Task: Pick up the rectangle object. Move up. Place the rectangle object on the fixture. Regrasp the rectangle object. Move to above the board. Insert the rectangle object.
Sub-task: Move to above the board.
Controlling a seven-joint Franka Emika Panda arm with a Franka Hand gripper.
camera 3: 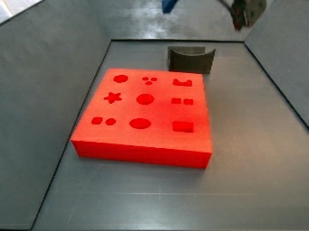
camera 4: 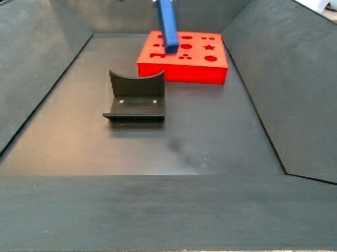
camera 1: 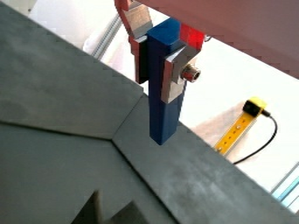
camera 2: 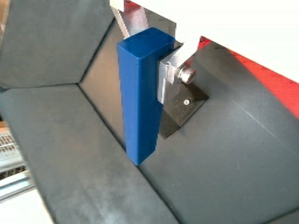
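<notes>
My gripper (camera 1: 162,66) is shut on the rectangle object (camera 1: 165,109), a long blue block that hangs upright with most of its length below the silver fingers (camera 1: 179,77). Both wrist views show the grasp near the block's upper end (camera 2: 142,96). The block is high above the floor. In a side view only its lower part (camera 4: 168,25) shows at the top edge, over the board's near end; the gripper is out of frame there. The fixture (camera 4: 136,96) stands empty on the floor, also seen below the block (camera 2: 183,112). The red board (camera 3: 145,117) lies flat beside it.
Sloping dark grey walls (camera 4: 39,69) enclose the floor on all sides. A yellow part with a black cable (camera 1: 239,127) lies outside the wall. A dark shape (camera 3: 248,11) hangs at the top edge of a side view.
</notes>
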